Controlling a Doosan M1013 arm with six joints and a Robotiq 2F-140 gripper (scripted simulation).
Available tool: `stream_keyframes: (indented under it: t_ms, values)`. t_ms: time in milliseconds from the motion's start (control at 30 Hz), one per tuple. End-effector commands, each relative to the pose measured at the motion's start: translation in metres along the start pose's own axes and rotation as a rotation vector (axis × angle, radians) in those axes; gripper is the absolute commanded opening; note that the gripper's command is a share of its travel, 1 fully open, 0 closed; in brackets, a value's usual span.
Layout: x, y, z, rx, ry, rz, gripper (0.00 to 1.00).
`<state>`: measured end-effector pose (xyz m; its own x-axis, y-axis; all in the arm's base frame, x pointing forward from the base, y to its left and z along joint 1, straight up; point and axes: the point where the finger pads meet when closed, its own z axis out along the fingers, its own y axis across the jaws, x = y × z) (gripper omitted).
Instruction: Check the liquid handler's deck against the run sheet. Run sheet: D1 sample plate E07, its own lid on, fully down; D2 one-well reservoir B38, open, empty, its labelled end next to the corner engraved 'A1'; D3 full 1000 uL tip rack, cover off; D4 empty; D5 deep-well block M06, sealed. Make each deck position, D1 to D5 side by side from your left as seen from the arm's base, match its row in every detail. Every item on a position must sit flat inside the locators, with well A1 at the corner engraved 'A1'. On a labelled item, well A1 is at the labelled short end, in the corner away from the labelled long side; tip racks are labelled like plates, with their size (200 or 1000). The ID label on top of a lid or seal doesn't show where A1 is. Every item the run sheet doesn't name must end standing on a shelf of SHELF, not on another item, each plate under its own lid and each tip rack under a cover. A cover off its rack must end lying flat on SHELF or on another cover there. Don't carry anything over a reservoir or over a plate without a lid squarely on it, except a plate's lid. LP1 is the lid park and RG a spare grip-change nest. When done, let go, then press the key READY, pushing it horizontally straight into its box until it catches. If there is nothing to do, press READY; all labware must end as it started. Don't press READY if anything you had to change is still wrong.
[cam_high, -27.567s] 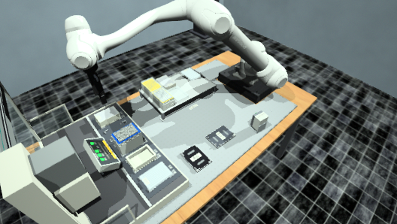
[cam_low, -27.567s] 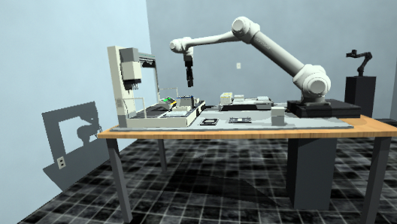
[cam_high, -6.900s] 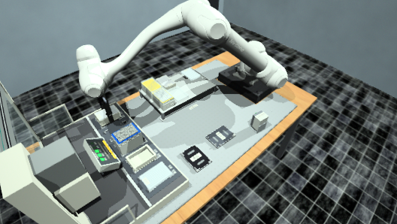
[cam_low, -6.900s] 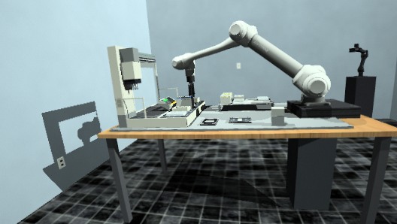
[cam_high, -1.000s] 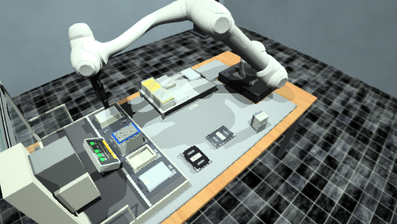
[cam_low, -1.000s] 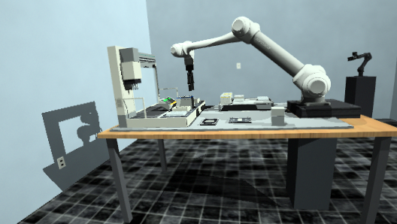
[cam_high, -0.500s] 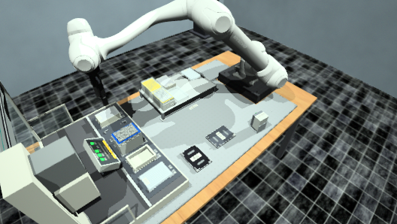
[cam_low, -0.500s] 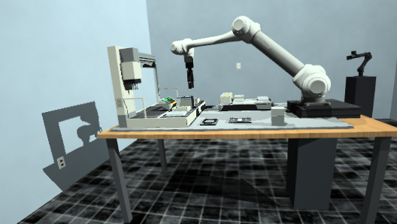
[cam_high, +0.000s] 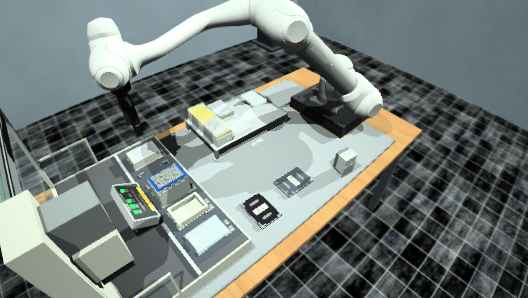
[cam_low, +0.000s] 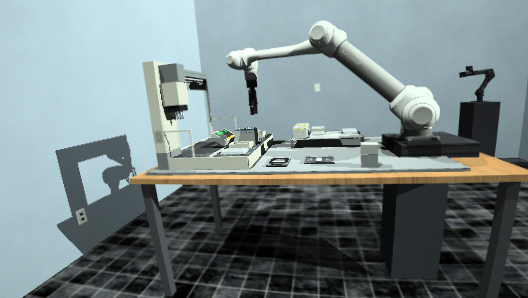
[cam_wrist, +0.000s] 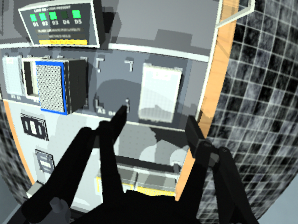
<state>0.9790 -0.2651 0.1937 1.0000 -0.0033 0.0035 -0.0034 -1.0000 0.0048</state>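
Note:
My gripper (cam_high: 135, 129) (cam_low: 253, 110) (cam_wrist: 156, 118) is open and empty. It hangs high above the far end of the liquid handler's deck (cam_high: 226, 220). The deck row, from its near end, holds a lidded plate (cam_high: 206, 234), an open reservoir (cam_high: 187, 209) and a blue-framed tip rack (cam_high: 169, 180) (cam_wrist: 55, 87). Beyond them is a bare position (cam_wrist: 111, 90), then a white-topped block (cam_high: 142, 154) (cam_wrist: 160, 92). In the wrist view the block lies just beyond my fingertips, far below.
SHELF (cam_high: 260, 131) stands mid-table with several items, one of them yellow-topped (cam_high: 204, 114). Two black nests (cam_high: 261, 210) (cam_high: 293, 182) and the READY key box (cam_high: 345, 161) sit on the grey mat. A panel with green lights (cam_high: 134, 205) (cam_wrist: 60, 22) and the handler's tower (cam_low: 170, 100) flank the deck.

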Motion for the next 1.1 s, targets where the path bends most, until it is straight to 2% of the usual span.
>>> stream_keyframes:
  t_ms: [0, 1067]
  values:
    - [0.0, 0.0, -0.005, 0.0, 0.002, 0.0, 0.66]
    - [0.0, 0.0, -0.052, 0.0, 0.002, 0.0, 0.66]
